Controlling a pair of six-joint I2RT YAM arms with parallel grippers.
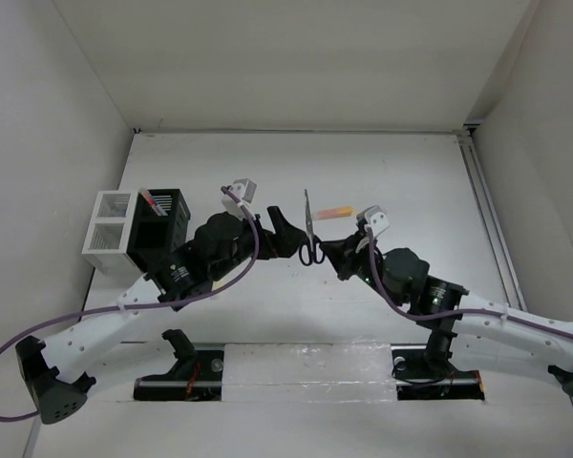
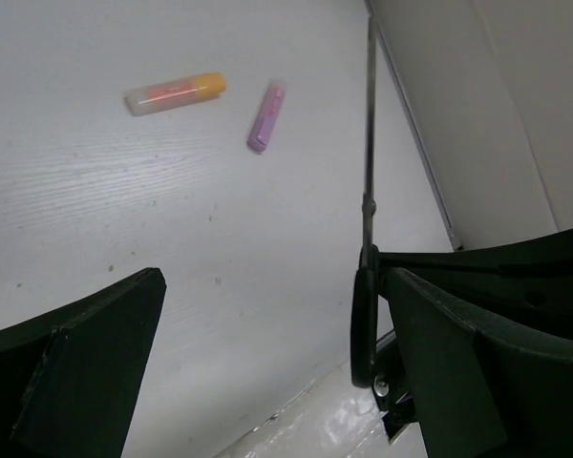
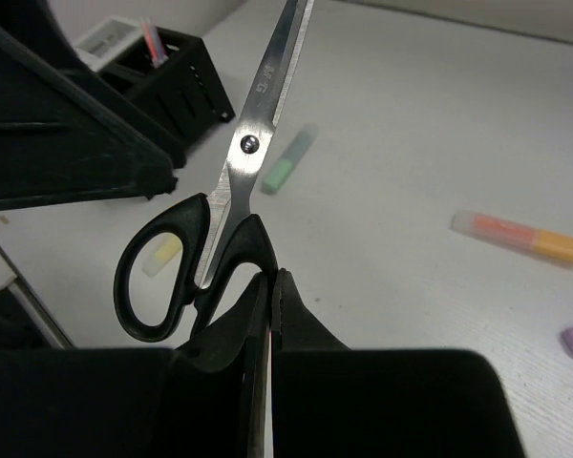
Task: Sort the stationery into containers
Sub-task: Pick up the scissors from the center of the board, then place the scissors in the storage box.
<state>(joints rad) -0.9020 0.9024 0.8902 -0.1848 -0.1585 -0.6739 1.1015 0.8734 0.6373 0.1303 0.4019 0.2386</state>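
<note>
The white table (image 1: 392,191) carries 2 slatted boxes at the left of the top view, a white container (image 1: 108,227) touching a black container (image 1: 162,224). Near its middle lie an orange highlighter (image 2: 175,93) and a purple highlighter (image 2: 265,116), close together. A green highlighter (image 3: 288,162) lies apart.

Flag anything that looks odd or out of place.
The scissors stand out: the shut right gripper pinches them by a handle, blades closed and pointing away, raised off the table right beside the open left gripper.
</note>
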